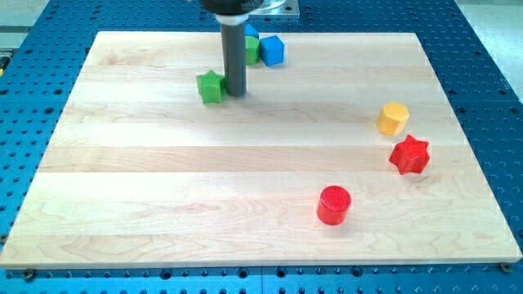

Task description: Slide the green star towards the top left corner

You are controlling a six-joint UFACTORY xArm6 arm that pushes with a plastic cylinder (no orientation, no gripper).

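While our rod (234, 49) hangs straight down from the dark mount at the worktop's top edge, my tip (235, 92) rests on the wooden board (163, 204) just to the view's right of the green star (211, 86). Tip and star look to be touching or very nearly so; we cannot tell which. We carry no claw: only the plain rod end, holding nothing.

Arm pose: rod vertical, no visible tilt, the upper part cut off by the view's top.

Green star: upper part of the board, left of centre, near the top edge but well apart from the top left corner.

Behind the rod, close to the top edge: a blue cube (272, 50) just right of the rod, and a second green block (252, 51) partly hidden by the rod, shape not clear. A sliver of another blue piece (251, 32) shows above it.

Right side of the board: a yellow hexagonal block (393, 118), with a red star (409, 154) just below it, apart. A red cylinder (333, 204) stands nearer the bottom edge, right of centre.

Under the board, a blue perforated table (49, 33).
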